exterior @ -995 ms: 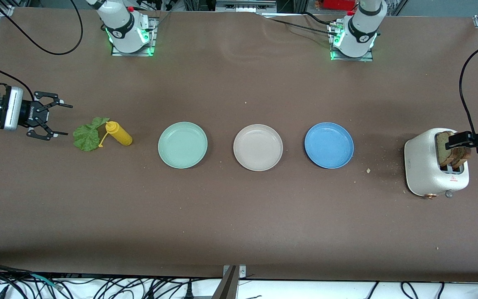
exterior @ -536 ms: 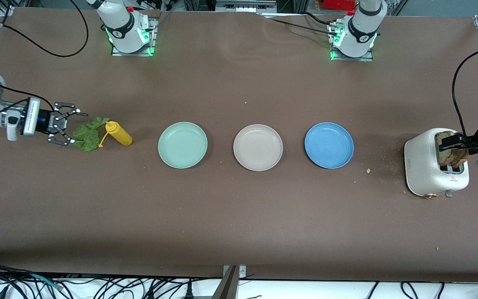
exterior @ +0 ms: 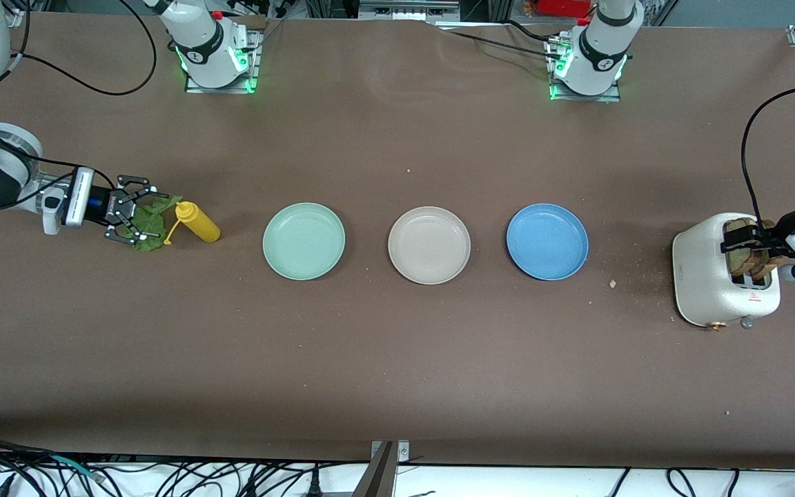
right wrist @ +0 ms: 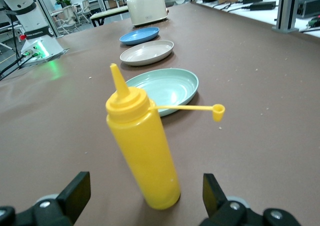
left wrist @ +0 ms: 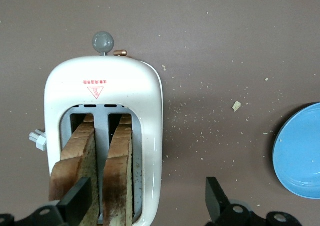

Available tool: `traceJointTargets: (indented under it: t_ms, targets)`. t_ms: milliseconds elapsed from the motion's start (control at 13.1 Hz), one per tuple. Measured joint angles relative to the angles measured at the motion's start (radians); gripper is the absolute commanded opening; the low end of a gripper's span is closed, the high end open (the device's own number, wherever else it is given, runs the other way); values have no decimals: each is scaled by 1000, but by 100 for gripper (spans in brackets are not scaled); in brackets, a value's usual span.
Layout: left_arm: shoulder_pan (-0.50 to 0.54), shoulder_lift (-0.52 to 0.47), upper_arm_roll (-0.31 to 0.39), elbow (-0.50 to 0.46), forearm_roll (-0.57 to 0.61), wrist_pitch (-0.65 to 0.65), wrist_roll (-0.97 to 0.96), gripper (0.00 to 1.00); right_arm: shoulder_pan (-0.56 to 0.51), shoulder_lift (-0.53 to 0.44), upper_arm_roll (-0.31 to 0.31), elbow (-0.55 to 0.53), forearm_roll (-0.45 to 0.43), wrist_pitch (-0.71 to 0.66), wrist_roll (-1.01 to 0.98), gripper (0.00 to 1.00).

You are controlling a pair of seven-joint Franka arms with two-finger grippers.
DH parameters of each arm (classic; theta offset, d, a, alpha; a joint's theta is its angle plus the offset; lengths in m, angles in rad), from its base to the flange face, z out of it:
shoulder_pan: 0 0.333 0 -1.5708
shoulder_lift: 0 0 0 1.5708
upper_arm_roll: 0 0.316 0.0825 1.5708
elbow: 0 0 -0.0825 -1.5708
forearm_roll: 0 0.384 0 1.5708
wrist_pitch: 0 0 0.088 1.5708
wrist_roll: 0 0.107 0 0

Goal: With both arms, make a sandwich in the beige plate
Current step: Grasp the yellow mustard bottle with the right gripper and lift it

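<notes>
Two toasted bread slices [exterior: 749,261] stand in the slots of a white toaster [exterior: 708,276] at the left arm's end of the table; the left wrist view shows them too [left wrist: 119,161]. My left gripper [exterior: 742,243] hovers open over the toaster [left wrist: 102,93], one finger [left wrist: 75,206] above the outer slice, the other above bare table. The green lettuce leaf [exterior: 152,236] lies beside a yellow squeeze bottle [exterior: 197,222]. My right gripper [exterior: 139,217] is open, low over the leaf, facing the bottle [right wrist: 142,151]. The leaf is hidden in the right wrist view. The beige plate [exterior: 429,244] is bare.
A mint-green plate [exterior: 303,241] and a blue plate [exterior: 547,241] flank the beige plate in a row. Crumbs lie on the table between the blue plate and the toaster. The bottle's cap [right wrist: 218,111] hangs out on its tether.
My right gripper has moved toward the bottle and come over the lettuce. My left gripper has come lower over the toaster's bread slices.
</notes>
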Motion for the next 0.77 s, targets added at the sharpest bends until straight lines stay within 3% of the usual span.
traceJointTargets:
  t_ms: [306, 383, 459, 536, 612, 766]
  targets:
    - [7, 0, 0, -38, 0, 53, 0, 97, 32, 21, 3, 0, 51, 2, -41, 99]
    - [9, 0, 0, -48, 0, 65, 0, 86, 37, 29, 3, -1, 63, 7, -56, 99]
    - [11, 0, 0, -54, 0, 69, 0, 66, 39, 39, 3, -1, 77, 11, -77, 99]
    - [13, 0, 0, -56, 0, 71, 0, 38, 39, 50, 3, -1, 90, 13, -93, 99]
    - [15, 0, 0, -56, 0, 72, 0, 23, 40, 62, 3, -2, 99, 13, -105, 99]
    - [27, -1, 0, -56, 0, 76, 0, 23, 44, 75, 4, -4, 112, 12, -115, 99]
